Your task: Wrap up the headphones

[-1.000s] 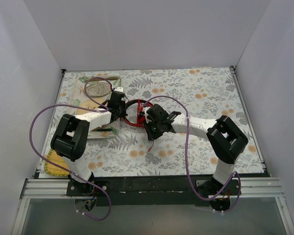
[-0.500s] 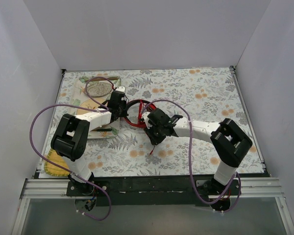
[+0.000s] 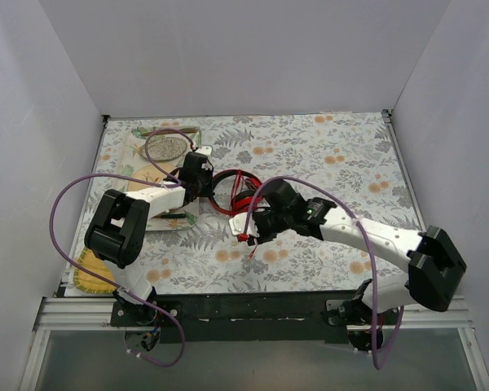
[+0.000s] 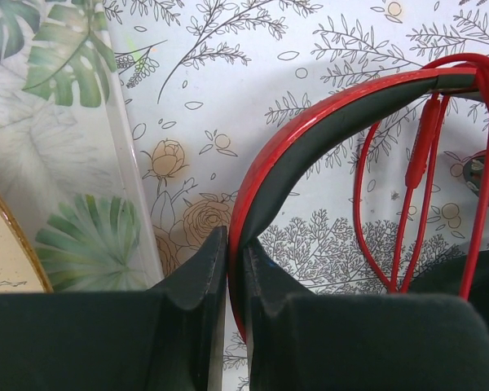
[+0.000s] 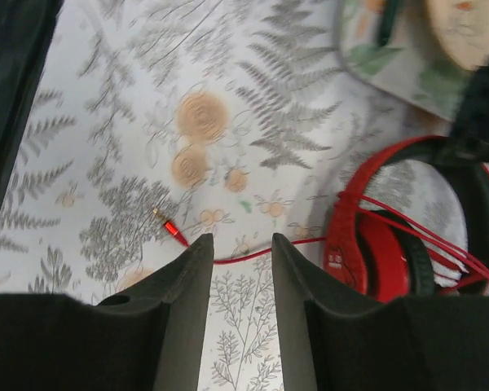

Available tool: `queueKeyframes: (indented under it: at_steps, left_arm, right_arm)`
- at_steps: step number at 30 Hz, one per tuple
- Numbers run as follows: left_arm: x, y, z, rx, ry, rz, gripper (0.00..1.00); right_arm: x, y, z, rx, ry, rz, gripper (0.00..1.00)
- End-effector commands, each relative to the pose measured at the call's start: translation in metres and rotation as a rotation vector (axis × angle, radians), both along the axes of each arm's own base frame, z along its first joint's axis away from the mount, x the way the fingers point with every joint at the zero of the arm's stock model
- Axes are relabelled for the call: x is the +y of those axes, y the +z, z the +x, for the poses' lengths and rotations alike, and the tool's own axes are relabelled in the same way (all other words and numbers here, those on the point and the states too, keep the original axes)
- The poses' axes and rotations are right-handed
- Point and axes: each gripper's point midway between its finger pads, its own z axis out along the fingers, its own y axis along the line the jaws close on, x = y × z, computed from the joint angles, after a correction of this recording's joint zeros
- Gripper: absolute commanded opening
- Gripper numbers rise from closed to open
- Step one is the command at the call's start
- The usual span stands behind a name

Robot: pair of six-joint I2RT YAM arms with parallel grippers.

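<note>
plain white walls on three sides, a floral-print tabletop (image 3: pixel 334 155) below. clamped in the left pincer (image 4: pixel 235 244): the headband (image 4: pixel 326 110) of the headphones (image 3: pixel 243 195), pads pressed flat on its red edge, same hold as a second ago. stretched just beyond that pincer, inside the band's arc: several strands of the thin red cable (image 4: pixel 421 151), so some turns apparently already on.

big change on the other side. a second ago, right pincer (image 5: pixel 242 244) low at the near right side of the headphones, over the cable tail; now lifted and turned, with the arm swung wide to the right. fingers parted only narrowly, nothing visibly between them. seen through that gap, lying on the tabletop below: the loose tail of the cable, ending in its plug (image 5: pixel 169 229) just left of the pincer, running back to the earcup (image 5: pixel 383 261) on the pincer's right.

meaning for the task, as a judgement: one pass of winding likely finished or let go, tail short but not yet tucked. next, probably a regrip of that tail right under the right pincer, then another turn round the band held by the left. risk: thin cable flat on the tabletop, easy to miss or to drag without lifting. tightness of the existing turns: cannot tell.
</note>
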Motion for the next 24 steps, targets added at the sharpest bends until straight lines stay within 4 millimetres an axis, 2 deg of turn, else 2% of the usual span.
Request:
queueKeyframes:
  at_steps: [1,3,5,7,16,24]
  left_arm:
    - [-0.009,0.008,0.004,-0.022,-0.032,-0.037,0.0]
    - [-0.01,0.007,0.005,-0.02,-0.03,-0.039,0.0]
    - [-0.01,0.007,0.006,-0.02,-0.031,-0.04,0.0]
    - [-0.011,0.007,0.006,-0.018,-0.031,-0.044,0.0]
    - [-0.013,0.005,0.004,-0.009,-0.034,-0.05,0.0]
    - [-0.013,0.008,0.004,-0.014,-0.038,-0.051,0.0]
  right_arm:
    - [-0.017,-0.049,-0.023,0.007,0.323,-0.269,0.42]
    - [-0.029,-0.078,-0.021,0.013,0.315,-0.434,0.41]
    - [-0.04,-0.092,-0.02,-0.013,0.319,-0.542,0.41]
    - [-0.04,-0.102,-0.02,-0.032,0.332,-0.582,0.41]
    - [-0.024,-0.113,-0.019,-0.106,0.366,-0.617,0.41]
    - [-0.012,-0.092,-0.013,-0.17,0.356,-0.558,0.4]
